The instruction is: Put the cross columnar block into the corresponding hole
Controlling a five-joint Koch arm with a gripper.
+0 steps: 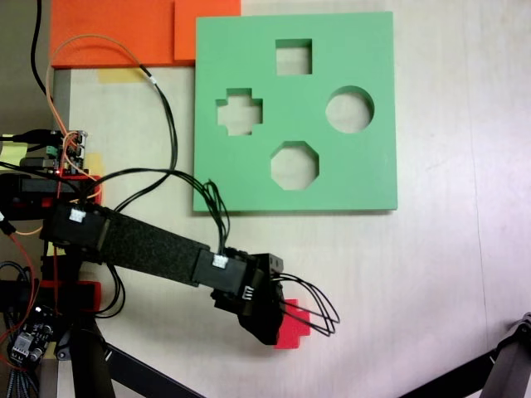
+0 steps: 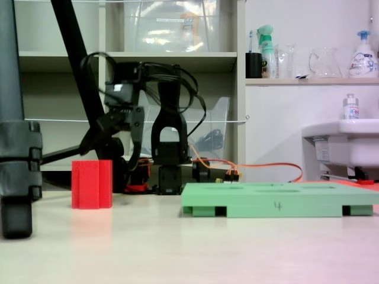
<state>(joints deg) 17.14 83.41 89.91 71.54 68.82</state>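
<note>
The cross columnar block (image 1: 297, 325) is bright red and stands upright on the pale table, well below the green foam board (image 1: 373, 50). It shows in full from the side (image 2: 92, 184). My gripper (image 1: 267, 325) hangs over the block's left part and hides it from above. From the side, my gripper (image 2: 115, 151) is just above and behind the block, with the jaws spread and nothing between them. The corresponding hole (image 1: 251, 124), plus-shaped, sits in the board's left half. From the side the green foam board (image 2: 278, 201) lies flat to the block's right.
The board also has a square cutout (image 1: 294, 56), a round one (image 1: 349, 109) and an octagonal one (image 1: 294, 164). Orange foam sheets (image 1: 124, 33) lie at the top left. Tripod legs (image 1: 506, 365) and a thick black foot (image 2: 18, 177) stand near the table's edges.
</note>
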